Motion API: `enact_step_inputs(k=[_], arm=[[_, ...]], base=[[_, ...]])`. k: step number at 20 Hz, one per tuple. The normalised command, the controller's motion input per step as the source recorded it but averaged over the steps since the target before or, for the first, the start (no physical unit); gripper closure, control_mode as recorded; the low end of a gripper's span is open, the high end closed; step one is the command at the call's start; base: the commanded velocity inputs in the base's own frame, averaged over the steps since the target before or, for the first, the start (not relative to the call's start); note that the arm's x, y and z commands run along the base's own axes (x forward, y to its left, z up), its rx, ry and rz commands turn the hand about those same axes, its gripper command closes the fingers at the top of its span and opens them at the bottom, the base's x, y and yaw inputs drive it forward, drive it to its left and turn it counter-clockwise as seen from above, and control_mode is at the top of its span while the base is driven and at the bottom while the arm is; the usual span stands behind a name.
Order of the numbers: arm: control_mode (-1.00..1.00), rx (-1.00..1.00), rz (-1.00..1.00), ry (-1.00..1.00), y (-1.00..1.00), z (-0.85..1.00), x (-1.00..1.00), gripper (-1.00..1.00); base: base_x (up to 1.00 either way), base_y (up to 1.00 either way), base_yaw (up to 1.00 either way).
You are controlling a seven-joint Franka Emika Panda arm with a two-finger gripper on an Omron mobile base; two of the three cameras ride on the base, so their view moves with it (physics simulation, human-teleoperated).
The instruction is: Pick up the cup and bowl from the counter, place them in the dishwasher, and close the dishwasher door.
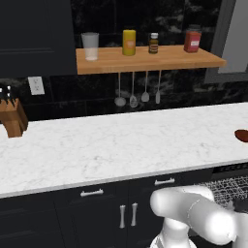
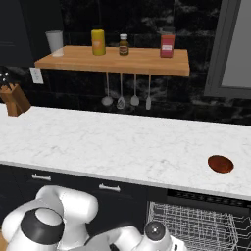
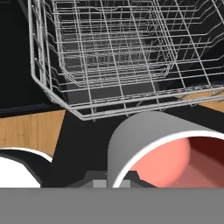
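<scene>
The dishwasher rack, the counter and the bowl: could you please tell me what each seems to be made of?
The dishwasher rack looks like thin grey metal wire with a smooth, perhaps coated finish: an open grid of fine crossing rods. The counter looks like polished white marble, with faint grey veins across a flat slab. The bowl seems glazed ceramic or glossy plastic: dark red-brown with a slight sheen; the look leaves it open.

Bowl [image 2: 220,163] on counter [image 2: 122,142], far right, near front edge. Dishwasher [image 2: 196,223] open below it, wire rack [image 2: 191,226] pulled out. Shelf [image 2: 115,61] above: tumbler [image 2: 55,42], yellow jar [image 2: 98,42], brown bottle [image 2: 124,44], red jar [image 2: 167,45]. Knife block [image 2: 13,98] far left.
</scene>
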Motion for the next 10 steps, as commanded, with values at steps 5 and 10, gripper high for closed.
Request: enact_step_inputs(k=[5,10], arm=[[-1.00,0.11,0.02,-0.06,-0.43,0.00,0.13,1.00],[-1.00,0.06,0.10,-0.13,-0.17,0.00,0.01,1.00]], base=[[0.00,0.00,0.00],[0.00,0.00,0.00]])
